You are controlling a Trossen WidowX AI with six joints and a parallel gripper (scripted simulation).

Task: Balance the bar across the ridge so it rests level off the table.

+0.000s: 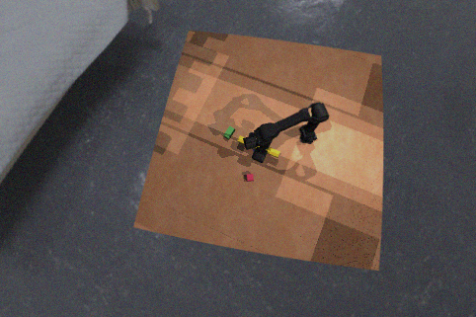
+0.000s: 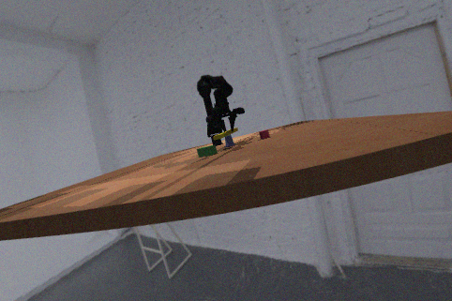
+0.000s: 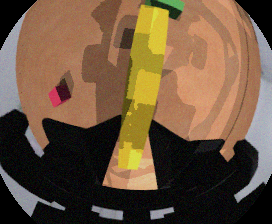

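While the claw [image 1: 259,145] [image 2: 224,136] [image 3: 135,120] is clamped on the yellow bar [image 1: 274,152] [image 2: 226,134] [image 3: 146,86], the blue ridge [image 2: 229,141] stands just below. Probably stiff and light, the bar is best gripped mid-length.

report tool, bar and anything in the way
tool closed on long yellow bar; bar over blue ridge, contact unclear; small green block near bar's far end, possible snag

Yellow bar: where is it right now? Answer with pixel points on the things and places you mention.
In the exterior view, the yellow bar [image 1: 274,152] [image 2: 226,134] [image 3: 146,87] is in the gripper [image 2: 224,136] [image 3: 135,120], by the blue ridge's [image 2: 229,141] top, right of the green block [image 1: 229,132] [image 2: 206,151] [image 3: 173,7].
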